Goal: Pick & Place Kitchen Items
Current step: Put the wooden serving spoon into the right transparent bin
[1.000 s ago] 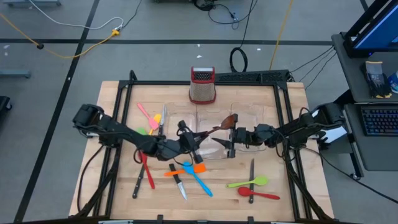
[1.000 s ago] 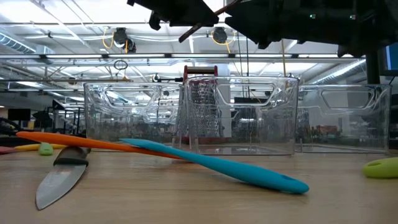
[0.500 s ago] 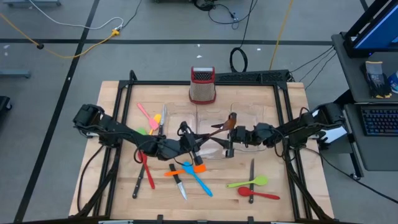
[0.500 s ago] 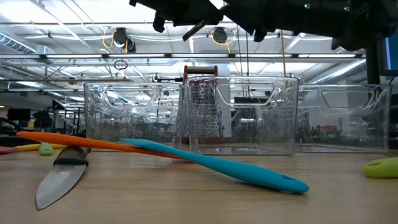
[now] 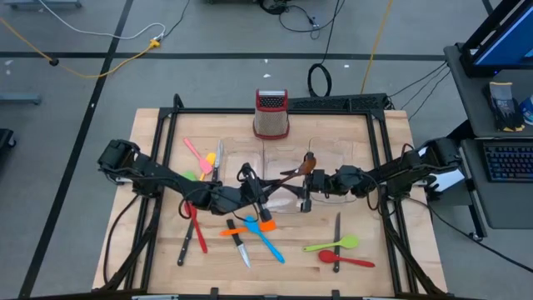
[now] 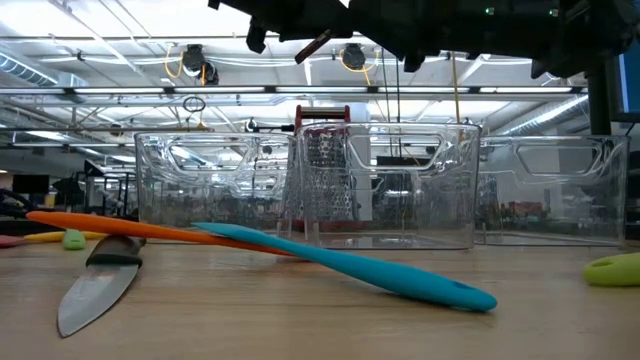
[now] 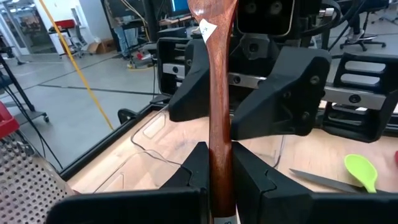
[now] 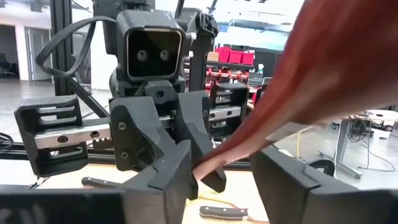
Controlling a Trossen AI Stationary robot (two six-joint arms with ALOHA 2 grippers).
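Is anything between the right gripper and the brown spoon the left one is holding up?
Nothing visible. The brown spoon, clamped in the left gripper, already sits between the right gripper's open jaws above the clear bins.

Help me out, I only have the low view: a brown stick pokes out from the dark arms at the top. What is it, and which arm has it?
Observer: It is a brown spoon; the left gripper is shut on its handle.
Operator: And the right one?
Observer: The right gripper faces the left one, its fingers open on either side of the spoon near the bowl, not clamped.
Operator: What is the green blob at my right edge?
Observer: A green spoon, lying on the table beside a red spoon.
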